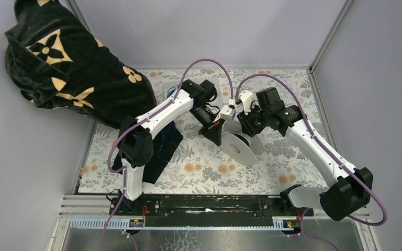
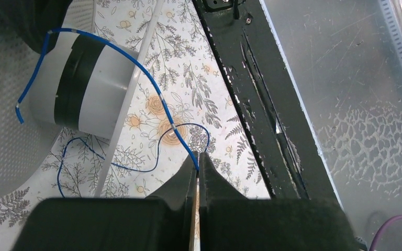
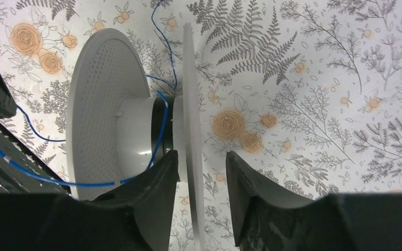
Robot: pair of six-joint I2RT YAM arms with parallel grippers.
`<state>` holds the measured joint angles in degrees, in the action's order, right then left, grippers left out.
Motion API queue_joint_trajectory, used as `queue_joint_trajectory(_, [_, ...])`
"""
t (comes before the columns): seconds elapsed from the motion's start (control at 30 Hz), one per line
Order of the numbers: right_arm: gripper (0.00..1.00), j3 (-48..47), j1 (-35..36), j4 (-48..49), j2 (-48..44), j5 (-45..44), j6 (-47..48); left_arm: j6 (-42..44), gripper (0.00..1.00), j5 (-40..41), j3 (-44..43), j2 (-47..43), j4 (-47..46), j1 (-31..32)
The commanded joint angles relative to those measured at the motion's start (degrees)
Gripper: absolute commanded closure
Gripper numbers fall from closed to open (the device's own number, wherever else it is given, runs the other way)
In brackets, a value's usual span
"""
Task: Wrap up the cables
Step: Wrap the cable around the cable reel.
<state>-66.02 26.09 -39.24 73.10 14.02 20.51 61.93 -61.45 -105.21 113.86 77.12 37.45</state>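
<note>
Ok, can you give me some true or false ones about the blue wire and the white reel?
1. The left tool is pinching the blue wire. True.
2. The right tool is squeezed tight on the reel. False: its fingers stand apart, one on each side of the reel's thin disc.
3. The blue wire runs over the reel's middle part. True.
4. The tablecloth is plain white. False: it has flowers and ferns printed on it.
</note>
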Motion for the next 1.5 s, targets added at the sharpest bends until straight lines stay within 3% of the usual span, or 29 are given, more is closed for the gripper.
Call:
queue_joint_trajectory(0.0, [0.52, -1.04, 0.40, -1.67, -4.63, -1.48, 0.88, -0.36, 1.00, -0.62, 0.88, 1.37, 1.90, -1.41])
queue_joint_trajectory(0.1, [0.53, -0.48, 0.39, -3.38, -6.88, -3.17, 1.07, -0.62, 1.00, -0.39, 1.40, 0.88, 1.19, -1.79])
queue_joint_trajectory(0.23, [0.71, -0.29, 0.38, -5.54, -9.01, -4.10, 1.80, -0.82, 1.00, -0.35, 1.50, 0.51, 0.78, -2.01])
queue_joint_trajectory(0.4, [0.86, 1.19, 0.42, -5.29, -8.54, -2.18, 2.37, -1.11, 1.00, -1.26, 0.56, 0.97, 0.74, -2.02])
queue_joint_trajectory(0.77, [0.94, 2.14, 0.38, -2.42, -6.80, 0.91, 1.89, -0.55, 1.00, -4.01, 0.00, 0.42, 0.66, -1.90])
queue_joint_trajectory(1.0, [0.90, 2.23, 0.38, -1.36, -7.41, 0.35, 1.49, -0.25, 1.00, -5.94, -3.43, 3.50, 1.63, -1.29])
queue_joint_trajectory(1.37, [0.60, 6.63, 0.44, 3.50, -10.31, 0.49, 2.94, 1.50, 1.00, -9.80, -6.39, 7.50, 6.02, -0.78])
queue_joint_trajectory(1.47, [0.55, 8.30, 0.40, 5.74, -11.27, 1.50, 3.37, 1.37, 1.00, -9.80, -6.09, 7.61, 6.02, -0.80])
